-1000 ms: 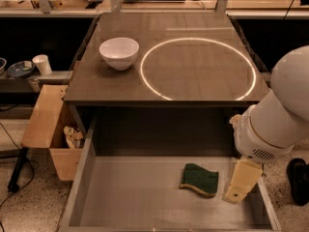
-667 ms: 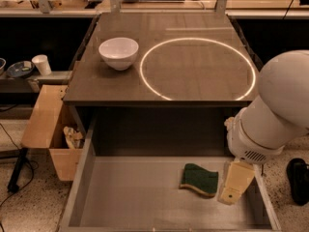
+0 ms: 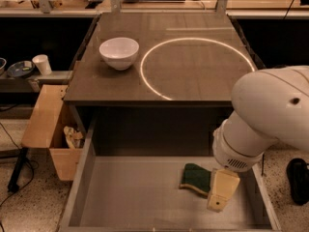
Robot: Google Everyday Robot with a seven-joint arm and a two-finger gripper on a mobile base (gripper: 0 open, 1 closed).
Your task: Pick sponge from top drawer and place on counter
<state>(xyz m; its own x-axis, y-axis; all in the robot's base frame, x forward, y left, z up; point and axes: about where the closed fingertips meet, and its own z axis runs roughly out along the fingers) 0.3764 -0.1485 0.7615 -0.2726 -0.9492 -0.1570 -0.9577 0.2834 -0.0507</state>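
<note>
Sponge (image 3: 195,178) lies flat in the open top drawer (image 3: 79,180), right of centre. The gripper (image 3: 219,199) hangs at its right edge, perhaps touching; whether clenched or released cannot be told. A white bowl (image 3: 119,52) sits on the bench (image 3: 193,76).

One high camera looks down; pincer (image 3: 220,201) sits lower right.

tool (image 3: 221,193) in drawer (image 3: 135,197) | covers sponge (image 3: 195,178) right edge | drawer front cropped

Sponge (image 3: 195,179) in top drawer (image 3: 135,197), right of centre. Gripper (image 3: 219,195) in drawer, farther right. Counter (image 3: 193,76) above, behind drawer. Bowl (image 3: 119,52) behind drawer's left half. Cardboard box (image 3: 46,120) left of drawer.
</note>
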